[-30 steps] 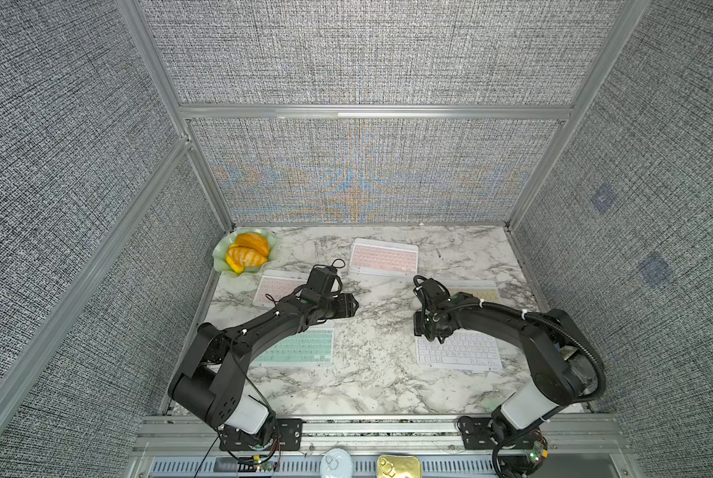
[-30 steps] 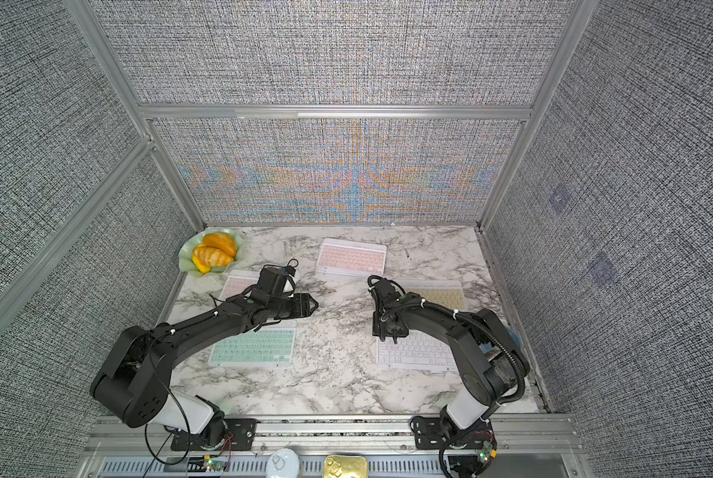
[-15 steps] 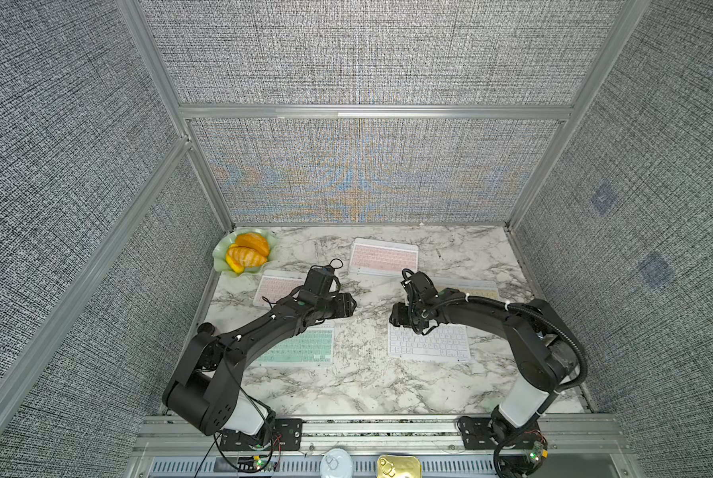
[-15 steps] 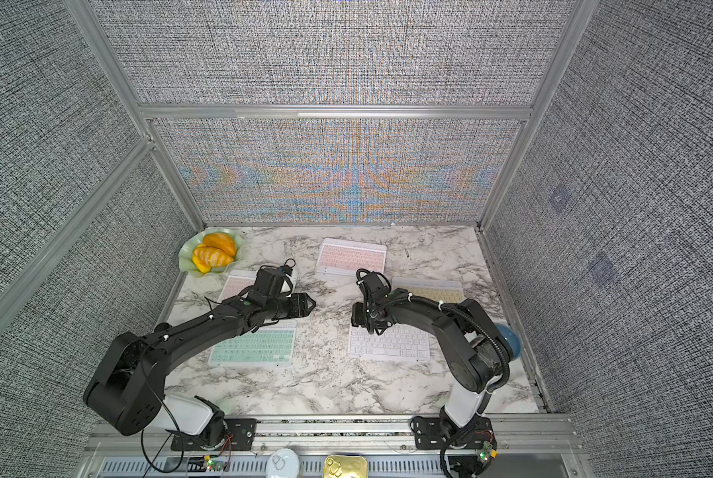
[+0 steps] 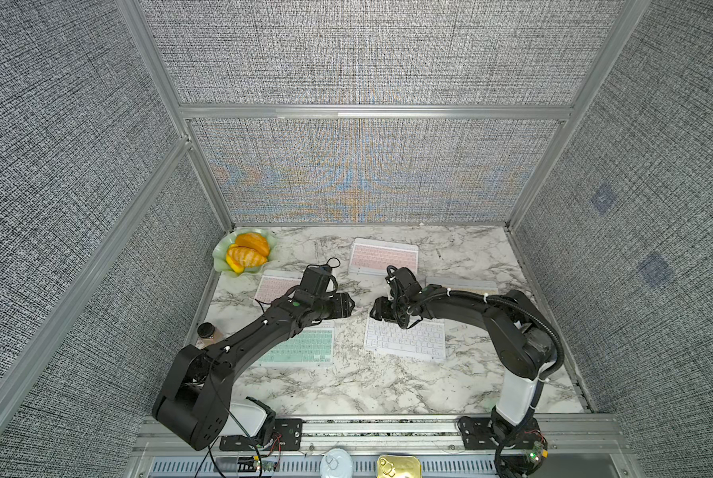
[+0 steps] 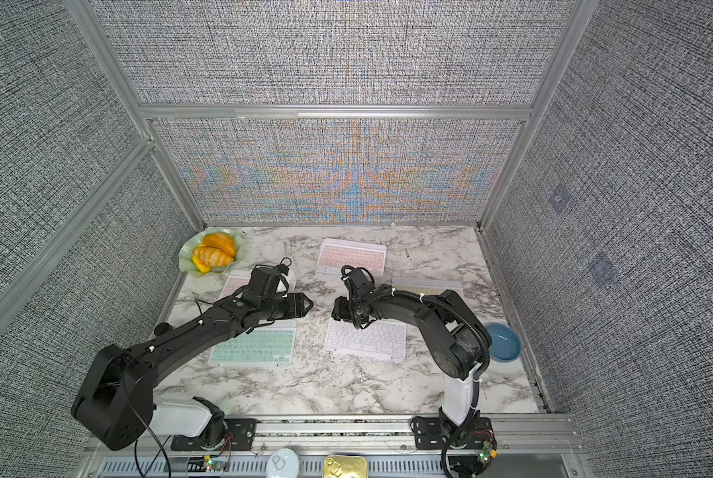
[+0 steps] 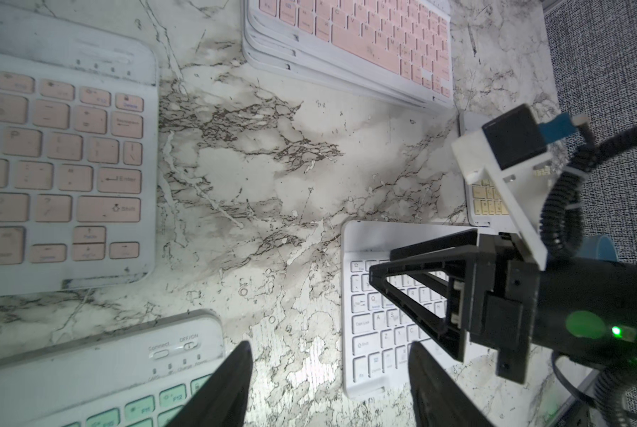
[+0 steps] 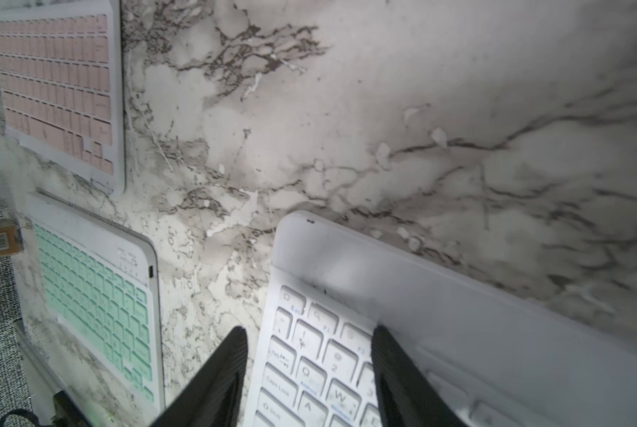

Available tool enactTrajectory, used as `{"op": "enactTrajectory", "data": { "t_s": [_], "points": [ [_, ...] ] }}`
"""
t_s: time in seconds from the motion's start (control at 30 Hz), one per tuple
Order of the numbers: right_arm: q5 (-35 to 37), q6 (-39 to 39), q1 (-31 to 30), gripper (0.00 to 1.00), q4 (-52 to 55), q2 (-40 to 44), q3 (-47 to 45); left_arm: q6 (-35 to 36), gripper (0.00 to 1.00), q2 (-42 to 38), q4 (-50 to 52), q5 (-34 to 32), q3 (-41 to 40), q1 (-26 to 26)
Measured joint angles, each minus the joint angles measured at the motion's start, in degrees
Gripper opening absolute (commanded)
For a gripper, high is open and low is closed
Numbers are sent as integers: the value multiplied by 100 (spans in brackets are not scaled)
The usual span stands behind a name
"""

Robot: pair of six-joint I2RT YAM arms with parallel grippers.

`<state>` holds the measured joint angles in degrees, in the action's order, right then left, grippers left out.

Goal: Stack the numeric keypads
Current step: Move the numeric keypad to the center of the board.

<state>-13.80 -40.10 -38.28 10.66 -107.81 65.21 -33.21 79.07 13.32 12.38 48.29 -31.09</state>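
My right claw point(image 8: 309, 331), jaws apart, straddles a corner of the thin rectangular white-keyed, white-framed keypad point(image 8: 476, 314); my left claw point(image 7: 330, 345) hangs open, empty.

white keypad point(image 5: 404, 343): slid toward mint keypad point(image 5: 301, 349) | right gripper point(image 5: 379, 311): moved along

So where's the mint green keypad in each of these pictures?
In both top views: mint green keypad near the table's front, partly under the left arm.
Left wrist: only one corner shows.
Right wrist: nearly whole, next to a pink keypad.
Shared landmark: the white keypad beside it, across bare marble.
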Motion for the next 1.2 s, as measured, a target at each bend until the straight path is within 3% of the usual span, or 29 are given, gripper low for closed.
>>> {"op": "enactTrajectory", "data": {
  "t_s": [0.4, 0.6, 1.2],
  "points": [
    [-120, 0, -142, 57, -55, -428, 717, 46, 68, -118, 369, -37, 13, 0],
    [-2, 26, -120, 57, -20, 44, 673, 140, 68, -22, 280, -15, 15, 0],
    [610, 144, 872, 59, 1305, 2592, -1714, 452, 68, 1526, -638, 616, 398, -111]
  ]
}}
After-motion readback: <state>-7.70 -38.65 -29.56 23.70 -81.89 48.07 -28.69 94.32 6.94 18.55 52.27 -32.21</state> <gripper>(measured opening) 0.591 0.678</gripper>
